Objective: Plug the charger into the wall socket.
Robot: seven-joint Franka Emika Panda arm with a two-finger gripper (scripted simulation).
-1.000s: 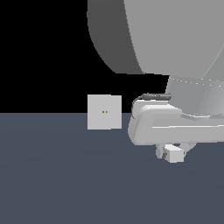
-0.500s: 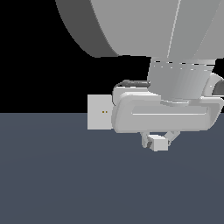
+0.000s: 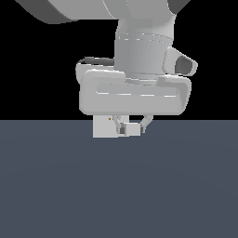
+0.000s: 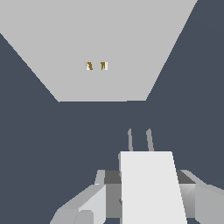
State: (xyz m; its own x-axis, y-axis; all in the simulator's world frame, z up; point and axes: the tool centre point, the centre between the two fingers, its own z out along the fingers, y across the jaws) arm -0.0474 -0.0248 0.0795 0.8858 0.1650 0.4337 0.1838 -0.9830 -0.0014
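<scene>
The charger [image 3: 132,129], a small off-white block, sits between my fingers in the exterior view. My gripper [image 3: 133,128] is shut on it and holds it above the dark floor. In the wrist view the charger [image 4: 151,186] shows two thin grey prongs pointing toward the wall socket [image 4: 105,48], a light-grey panel with two orange-brown dots [image 4: 96,66]. The prongs stand apart from the panel and off to one side of the dots. In the exterior view the wall socket [image 3: 103,129] is mostly hidden behind my hand, just to the exterior view's left of the charger.
A dark blue-grey floor [image 3: 119,186] fills the lower half of the exterior view. The large grey arm body [image 3: 139,37] hangs above and blocks the upper middle.
My hand has moved toward the exterior view's left with the charger in it. It now covers most of the wall socket, which stood free to its left a second ago.
</scene>
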